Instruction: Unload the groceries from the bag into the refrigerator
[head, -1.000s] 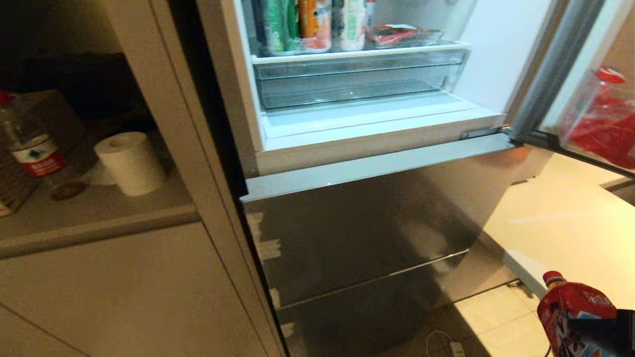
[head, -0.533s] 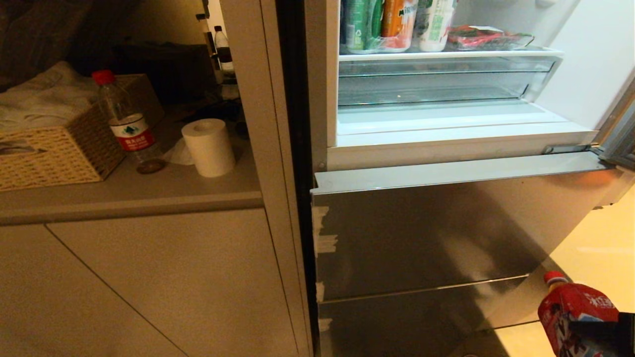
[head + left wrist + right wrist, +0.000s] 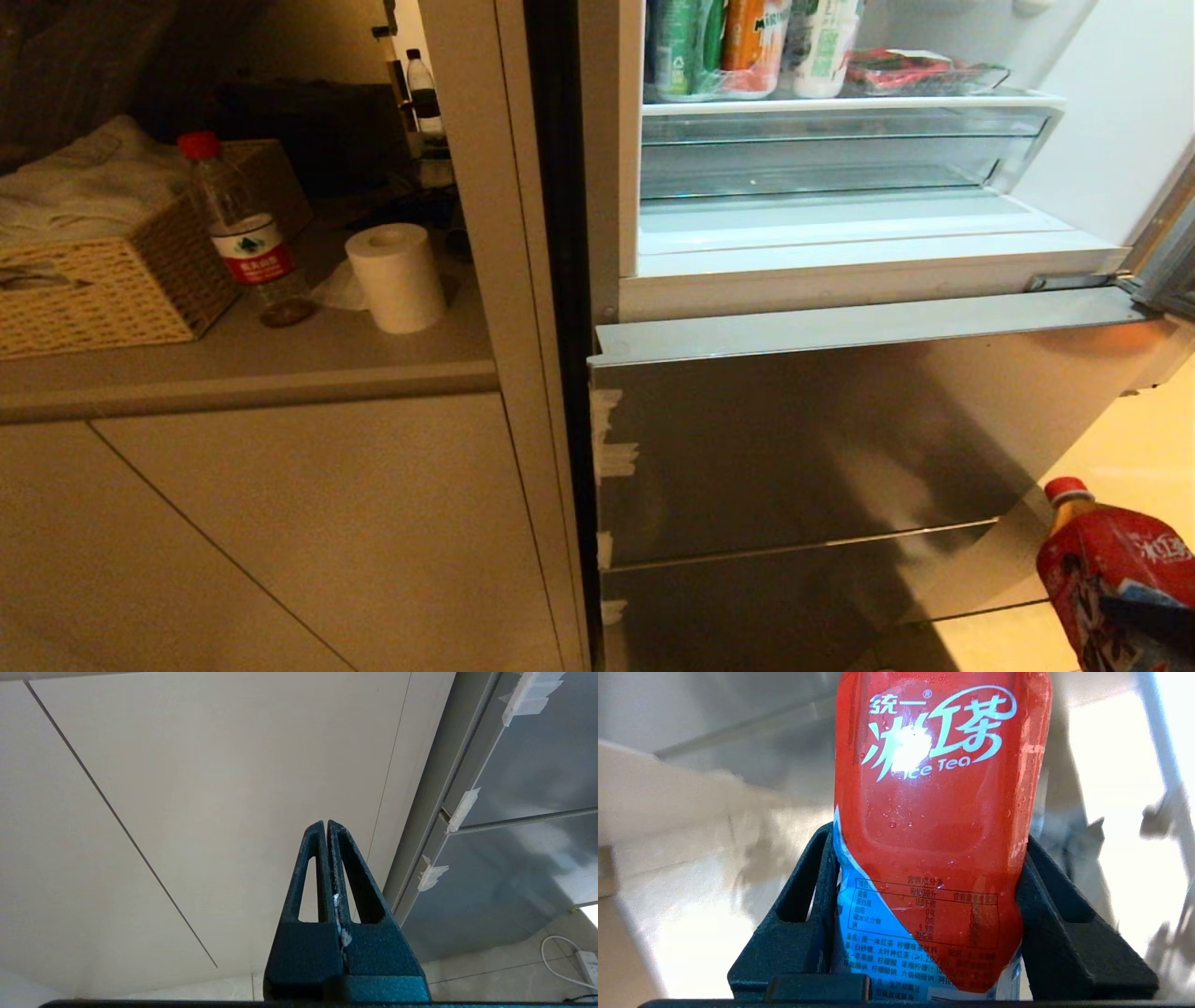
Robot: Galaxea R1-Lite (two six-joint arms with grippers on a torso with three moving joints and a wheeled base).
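Iced-tea bottle has risen slightly at near right; one bottle, right gripper jaws clamped round it. Left gripper pressed together, empty.

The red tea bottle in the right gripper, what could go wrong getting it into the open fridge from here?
1. The ice tea bottle looks wet with droplets, and the right gripper clamps only its middle, so it might slip or tip.
2. It sits low, beside the steel lower door, which juts out; lifting could knock it.
3. The fridge shelf already holds bottles and a tray, so it could bump them.
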